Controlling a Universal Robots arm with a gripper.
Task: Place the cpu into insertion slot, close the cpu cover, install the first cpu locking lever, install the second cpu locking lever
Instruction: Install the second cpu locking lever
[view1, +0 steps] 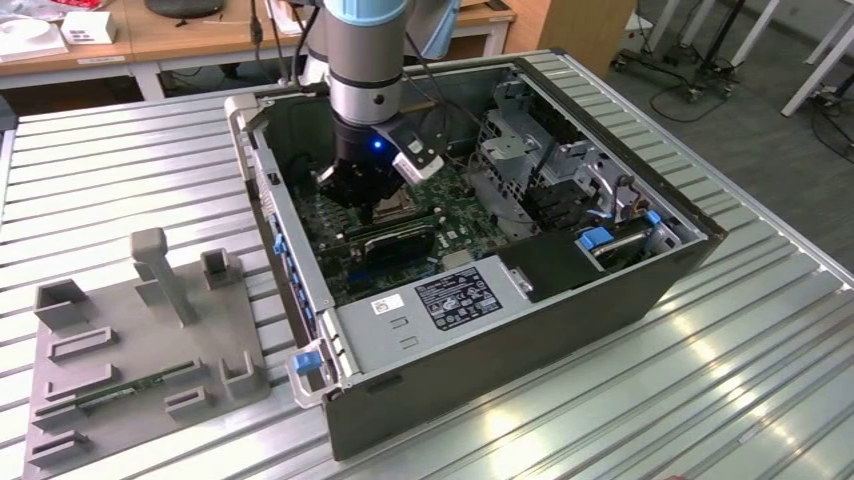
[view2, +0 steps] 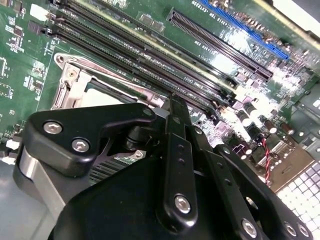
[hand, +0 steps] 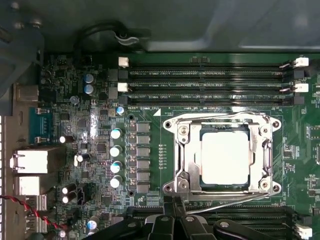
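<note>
Cpu (hand: 224, 158) seated in insertion slot (hand: 256, 186), cpu cover (hand: 182, 160) down over edges. Chip light, stiff, fragile; grip edges only. My pincer (hand: 173, 210) pressed together beside lever wire.

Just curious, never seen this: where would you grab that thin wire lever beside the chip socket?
Probably mid-length on the locking lever, coming from above and pinching across it: it is a thin straight rod lying alongside the cpu cover.

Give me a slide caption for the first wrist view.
Gripper poised at the socket's edge: the cpu sits in the insertion slot with the cpu cover closed over it.
</note>
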